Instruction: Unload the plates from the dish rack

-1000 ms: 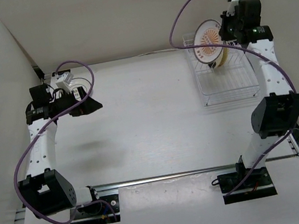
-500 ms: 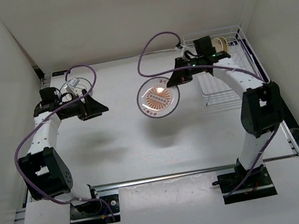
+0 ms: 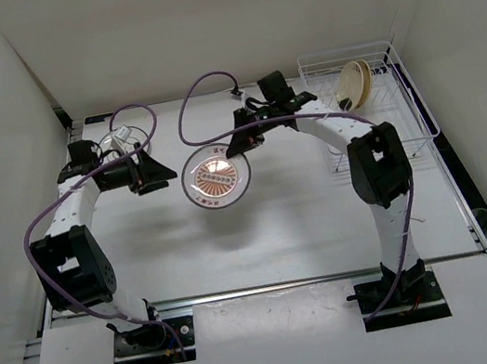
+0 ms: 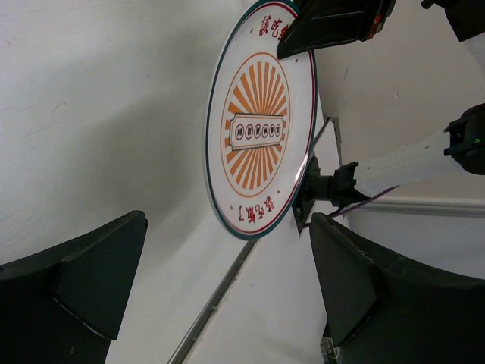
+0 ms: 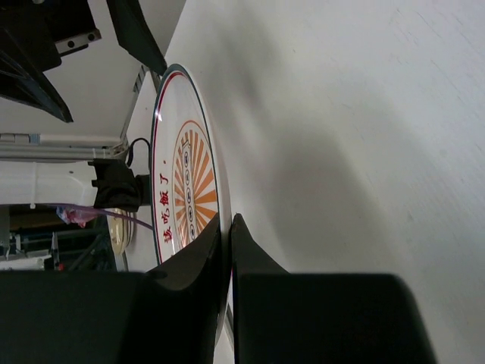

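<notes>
R jaws are shut tight on the rim of the sunburst plate, one finger on each face, pinching the edge. The plate is round, thin and glossy, w/ a bright glare spot. It has a white ground, orange rays fanning out from a small oblong panel at the centre, red characters near the edge and a dark teal-and-red rim line. It hangs out past the R fingertips w/ its patterned face turned toward the L jaws. Can't tell if its lower edge touches the table.

L jaws are spread wide w/ nothing between them. The fingers are matte black, chunky and wedge-shaped. The plate sits ahead of the gap, near but apart from both tips.

The dish rack is well behind the R jaws, back along that arm. It is thin white wire in a rectangular grid w/ raised sides. Two tan-yellow plates stand on edge in its far part, plain, smooth and leaning.

A purple cable loops above the R jaws, and a second loops over the L arm.

The table is flat, matte and off-white, w/ a soft shadow under the held plate. Plain pale walls close in on three sides. A metal rail runs along the near edge where both arm bases are bolted.
</notes>
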Available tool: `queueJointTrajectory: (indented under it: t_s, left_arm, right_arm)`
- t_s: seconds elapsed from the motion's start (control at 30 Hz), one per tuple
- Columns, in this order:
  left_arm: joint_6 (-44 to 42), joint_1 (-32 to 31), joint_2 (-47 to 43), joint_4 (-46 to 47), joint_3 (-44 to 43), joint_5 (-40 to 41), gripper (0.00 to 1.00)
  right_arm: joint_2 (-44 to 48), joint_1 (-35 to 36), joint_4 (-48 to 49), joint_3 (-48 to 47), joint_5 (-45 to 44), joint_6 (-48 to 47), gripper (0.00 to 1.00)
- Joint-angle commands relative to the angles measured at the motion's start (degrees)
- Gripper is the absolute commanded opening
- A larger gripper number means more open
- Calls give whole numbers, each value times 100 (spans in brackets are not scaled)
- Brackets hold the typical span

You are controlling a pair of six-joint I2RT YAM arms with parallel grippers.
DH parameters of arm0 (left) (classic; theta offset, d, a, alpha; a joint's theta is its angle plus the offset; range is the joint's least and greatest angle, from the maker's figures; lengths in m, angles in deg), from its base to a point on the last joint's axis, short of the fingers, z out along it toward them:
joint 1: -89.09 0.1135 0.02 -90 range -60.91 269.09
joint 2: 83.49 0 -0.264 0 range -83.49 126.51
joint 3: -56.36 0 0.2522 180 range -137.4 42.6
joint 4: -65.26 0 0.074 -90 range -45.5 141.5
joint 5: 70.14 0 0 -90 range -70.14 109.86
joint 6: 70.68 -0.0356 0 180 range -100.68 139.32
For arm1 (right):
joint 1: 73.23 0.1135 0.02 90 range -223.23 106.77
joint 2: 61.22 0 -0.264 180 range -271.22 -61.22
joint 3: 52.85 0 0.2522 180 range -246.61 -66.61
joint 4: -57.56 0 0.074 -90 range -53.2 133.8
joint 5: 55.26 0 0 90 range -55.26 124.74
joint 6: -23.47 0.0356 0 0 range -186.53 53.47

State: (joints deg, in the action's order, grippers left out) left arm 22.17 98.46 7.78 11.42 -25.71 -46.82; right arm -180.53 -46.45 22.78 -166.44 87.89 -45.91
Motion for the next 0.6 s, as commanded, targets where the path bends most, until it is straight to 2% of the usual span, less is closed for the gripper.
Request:
queueJointTrajectory:
  t_s: [0.0, 0.3, 0.33, 0.4, 0.43, 0.57]
  left_arm:
    - [-48, -23, -38, 44, -191, -250, 100]
    - [-48, -75, 181, 44, -191, -145, 100]
    - [-48, -75, 181, 44, -243, -144, 96]
    - [-48, -75, 233, 44, -244, -144, 85]
    - [-48, -75, 234, 44, -244, -144, 65]
    - [-101, -75, 234, 44, -244, -74, 10]
  right_arm:
    - [-119, 160, 510, -554, 381, 319, 0]
    - [-637, 503, 783, -1363, 381, 636, 0]
    - [-638, 555, 783, -1424, 329, 636, 0]
    - [-751, 625, 835, -1531, 328, 706, 0]
    - [-752, 626, 836, -1609, 328, 706, 0]
    - [-805, 679, 836, -1610, 328, 706, 0]
